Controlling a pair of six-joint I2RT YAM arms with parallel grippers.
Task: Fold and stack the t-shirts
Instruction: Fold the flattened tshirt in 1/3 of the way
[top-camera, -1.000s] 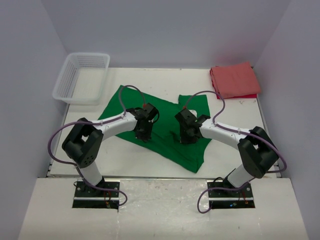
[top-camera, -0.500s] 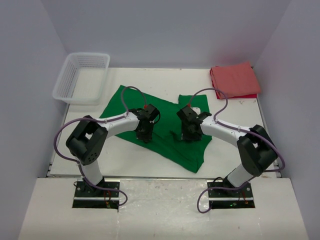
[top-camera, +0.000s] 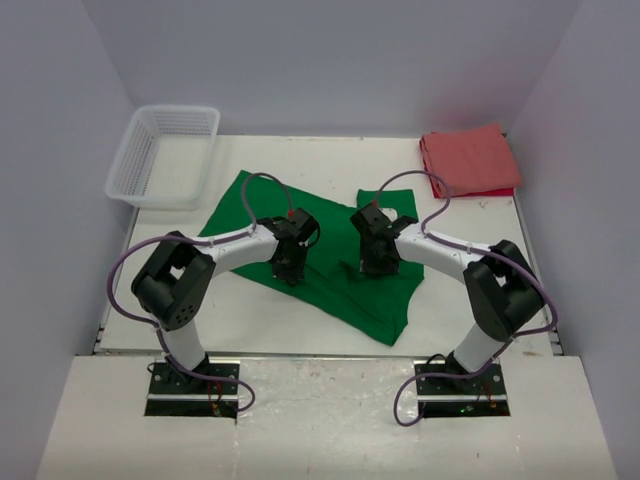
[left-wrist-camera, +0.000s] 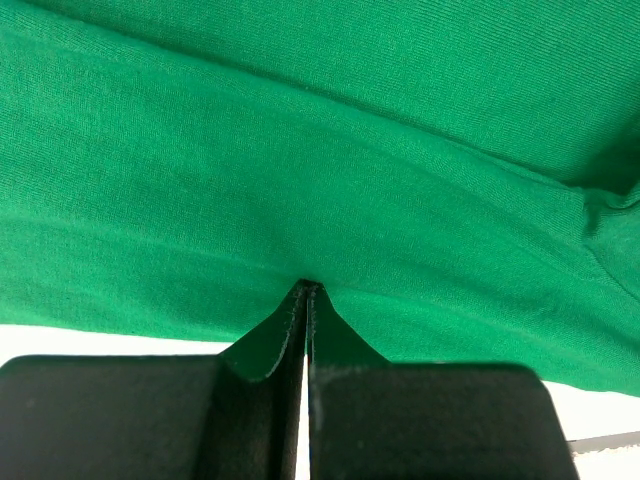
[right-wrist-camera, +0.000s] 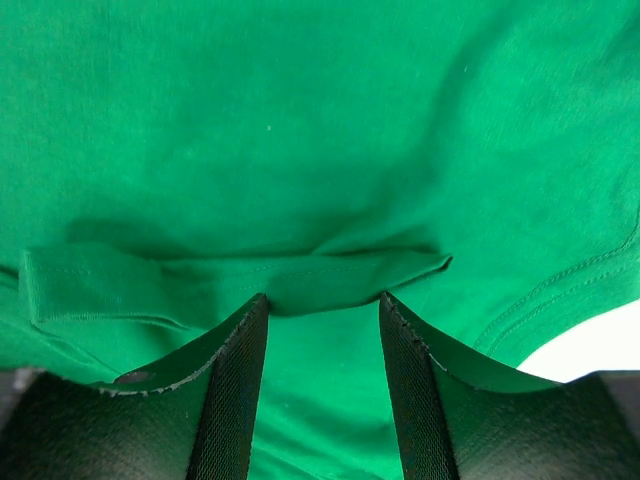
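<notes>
The green t-shirt (top-camera: 330, 250) lies spread and rumpled across the middle of the table. The salmon-red t-shirt (top-camera: 468, 160) lies folded at the back right corner. My left gripper (top-camera: 288, 272) points down at the green shirt's near left edge. In the left wrist view it (left-wrist-camera: 306, 285) is shut, its tips pinching a small pucker of the green cloth (left-wrist-camera: 330, 170). My right gripper (top-camera: 378, 265) hangs over the shirt's right half. It (right-wrist-camera: 322, 298) is open in the right wrist view, its fingers (right-wrist-camera: 240, 380) on either side of a folded hem (right-wrist-camera: 250, 280), nothing clamped.
A white mesh basket (top-camera: 165, 155) stands at the back left. Bare white table (top-camera: 300, 160) runs behind the green shirt. The grey side walls close in at left and right. Both arm bases sit at the near edge.
The right gripper's jaws have spread apart, and that arm has moved slightly toward the back. A small fold remains in the green cloth beside it. The left gripper stays shut.
</notes>
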